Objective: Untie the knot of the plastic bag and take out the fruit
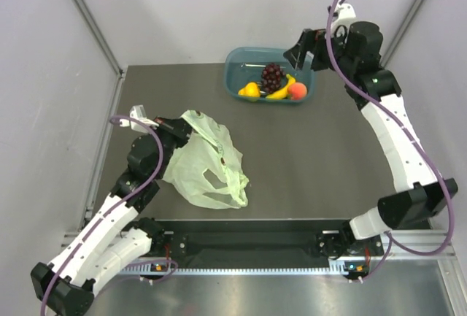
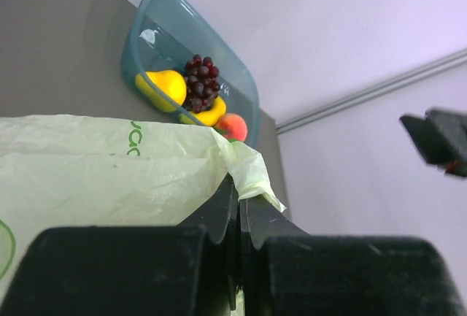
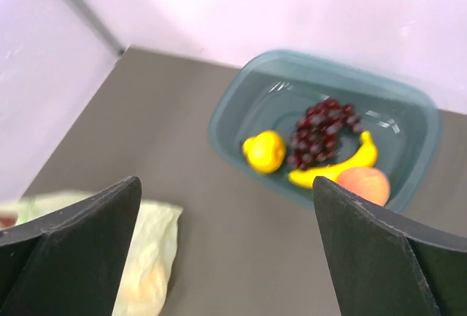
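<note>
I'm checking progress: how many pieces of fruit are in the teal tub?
4, all in the teal tub: yellow round fruit at its left, grape bunch in the middle, banana beside the grapes, peach at its right. More may hide in the plastic bag.

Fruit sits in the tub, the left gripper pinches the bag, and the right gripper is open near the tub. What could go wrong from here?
1. The left gripper is shut on a fold of the plastic bag; a hard pull could tear the thin film.
2. A yellowish shape shows through the bag in the right wrist view; a fruit may be left inside.
3. The open right gripper hangs by the tub; a low move could knock it.
</note>
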Available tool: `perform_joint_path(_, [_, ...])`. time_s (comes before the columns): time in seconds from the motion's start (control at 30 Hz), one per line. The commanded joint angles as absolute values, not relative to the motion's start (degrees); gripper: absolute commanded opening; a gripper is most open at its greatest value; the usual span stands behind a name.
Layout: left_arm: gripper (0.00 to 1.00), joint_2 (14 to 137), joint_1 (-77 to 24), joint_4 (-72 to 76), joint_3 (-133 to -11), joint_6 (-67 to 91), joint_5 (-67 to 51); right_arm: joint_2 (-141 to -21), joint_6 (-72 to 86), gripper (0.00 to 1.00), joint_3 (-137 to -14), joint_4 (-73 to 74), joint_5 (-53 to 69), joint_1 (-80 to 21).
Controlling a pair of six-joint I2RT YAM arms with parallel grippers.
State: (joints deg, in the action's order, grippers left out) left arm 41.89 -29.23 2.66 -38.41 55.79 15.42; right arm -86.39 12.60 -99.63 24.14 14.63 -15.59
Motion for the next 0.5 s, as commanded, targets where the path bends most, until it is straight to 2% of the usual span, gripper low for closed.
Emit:
perform_joint_path(0.0, [0.0, 39.64, -29.18, 10.37, -36.48, 62.3, 18.54, -83.77, 8.71, 1.0, -94.85, 30.06, 18.54, -18.97])
perform_joint_path(0.2, [0.0, 38.93, -29.18, 18.27, -34.35, 65.22, 20.82, -74.01, 6.42, 1.0, -85.26, 30.49, 17.14, -29.51])
perform_joint_path(0.33, [0.0, 42.7, -29.18, 18.72, -39.28, 63.72, 21.62, -69.71, 6.5, 1.0, -80.09, 31.29, 14.59, -32.43])
perform_joint_path(0.47, [0.0, 44.3, -29.27, 19.77, -39.12, 65.12, 23.55, -66.98, 6.24, 1.0, -76.82, 32.08, 13.45, -34.19])
